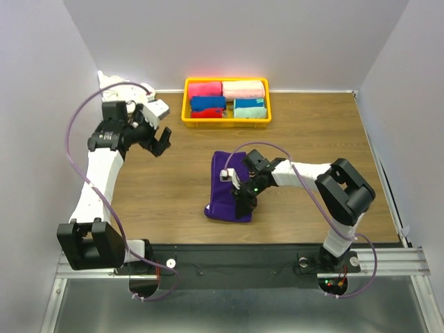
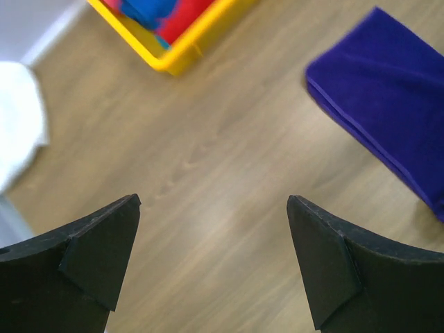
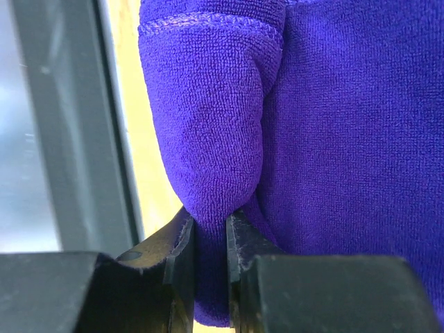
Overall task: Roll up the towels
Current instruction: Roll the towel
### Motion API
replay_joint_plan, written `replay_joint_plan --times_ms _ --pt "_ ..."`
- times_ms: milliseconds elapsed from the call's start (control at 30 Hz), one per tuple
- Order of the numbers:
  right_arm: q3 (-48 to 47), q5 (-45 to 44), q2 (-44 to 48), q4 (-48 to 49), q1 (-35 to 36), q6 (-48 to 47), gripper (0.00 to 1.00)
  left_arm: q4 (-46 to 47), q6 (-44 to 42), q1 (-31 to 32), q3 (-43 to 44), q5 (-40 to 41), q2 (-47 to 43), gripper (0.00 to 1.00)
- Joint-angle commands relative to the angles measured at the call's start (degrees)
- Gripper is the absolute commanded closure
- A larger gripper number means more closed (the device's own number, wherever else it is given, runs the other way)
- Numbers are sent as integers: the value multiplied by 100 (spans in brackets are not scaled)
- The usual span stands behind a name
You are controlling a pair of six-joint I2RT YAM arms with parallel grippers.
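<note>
Purple terry first. From the top view, the purple towel (image 1: 231, 182) lies folded into a narrow strip near the middle of the wooden table (image 1: 312, 132), and my right pincer (image 1: 244, 200) is down on its near end. My left pincer (image 1: 158, 142) hangs well apart from it, to the far left. The white towel (image 1: 105, 78) sits bunched in the far-left corner. The yellow basket (image 1: 184, 104) at the back holds rolled towels (image 1: 205, 89) in pink, red, blue and teal (not my job).

Left wrist view: left pincer (image 2: 211, 202) spread wide, nothing between the jaws, bare wood below. A corner of the purple towel (image 2: 388, 90) shows at right, the yellow basket (image 2: 187, 52) at top and an edge of the white towel (image 2: 17, 125) at left.

Right wrist view: right pincer (image 3: 210, 223) nipped nearly closed on a thick lip of the purple towel (image 3: 333, 139), where the near end curls over.

My reading: the first turn of the purple roll has barely started. The rest of that strip is left to wind, and the white towel is not yet spread or rolled.
</note>
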State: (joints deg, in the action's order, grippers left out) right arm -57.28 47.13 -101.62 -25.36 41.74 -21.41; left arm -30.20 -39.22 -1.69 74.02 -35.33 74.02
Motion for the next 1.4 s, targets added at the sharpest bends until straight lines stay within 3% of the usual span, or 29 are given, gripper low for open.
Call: replay_joint_plan --times_ms 0,67,100,167,267,300,467,667,833,967,1100,1367 --pt "-222 585 -445 -574 -183 75 100 284 90 369 -571 -387 -711 1" --pt "-336 709 -604 -662 -271 32 99 1106 291 738 -922 15 -1438 1" --pt "-433 788 -717 -767 -315 -3 99 1547 519 1132 -1264 601 -1843 1" --pt "-503 815 -788 -803 -350 -30 100 1700 705 1460 -1468 1088 -2056 1" --pt "-583 964 -929 -900 -455 -56 99 1028 592 1812 -1285 827 -1857 1" --pt "-592 1016 -964 -961 -491 -65 99 937 574 2065 -1302 1105 -1821 1" --pt "-697 1096 -1271 -1225 -587 -258 99 1155 -32 4294 -2345 2722 -2171 1" --pt "-978 1403 -1799 -1708 -684 -487 99 971 -586 5835 -3103 2829 -2269 1" --pt "-1206 1606 -2133 -2007 -763 -627 99 1603 -262 6767 -3665 3233 -1883 1" --pt "-1356 1624 -2300 -2227 -851 -707 98 2358 -243 7094 -4114 3234 -1515 4" --pt "-1514 1553 -2423 -2341 -860 -707 97 2931 -446 7192 -4361 3787 -1040 14" --pt "-1594 1492 -2573 -2482 -860 -751 96 3757 -718 7236 -4563 4219 -407 16"
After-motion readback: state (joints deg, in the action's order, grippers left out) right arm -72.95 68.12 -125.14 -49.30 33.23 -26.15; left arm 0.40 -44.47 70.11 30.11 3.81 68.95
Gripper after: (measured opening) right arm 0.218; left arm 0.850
